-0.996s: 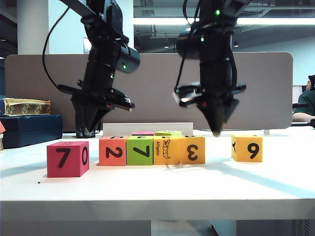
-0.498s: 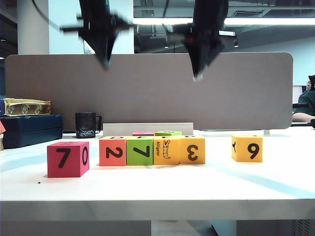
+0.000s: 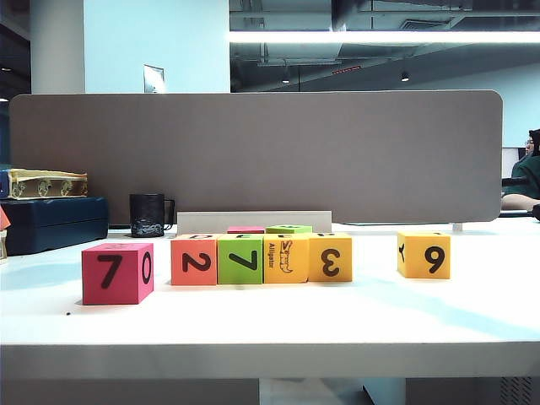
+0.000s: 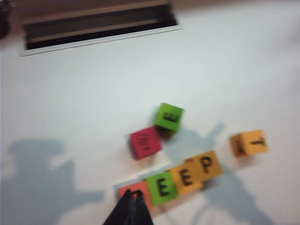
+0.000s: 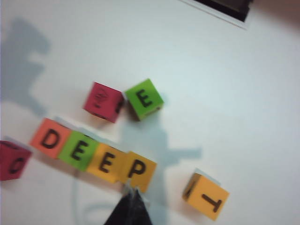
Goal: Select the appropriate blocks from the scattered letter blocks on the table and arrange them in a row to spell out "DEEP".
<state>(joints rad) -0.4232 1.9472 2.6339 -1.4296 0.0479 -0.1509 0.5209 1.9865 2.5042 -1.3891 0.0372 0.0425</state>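
Four foam cubes stand in a touching row on the wide white table, spelling DEEP on their upper faces

From largest to smallest: the table carries the row near its front, placed side by side so the word reads across; the orange foam cube marked D, lime-green foam cube marked E, yellow-orange foam cube marked E and yellow-orange foam cube marked P judge as the finished word. The exterior view shows only side faces, numerals and an alligator, and of the arms just the right fingertips at the top edge; the wrist views reveal the letters from above. The left hand hangs closed and empty high above the D end, the right hand closed and empty above the P end
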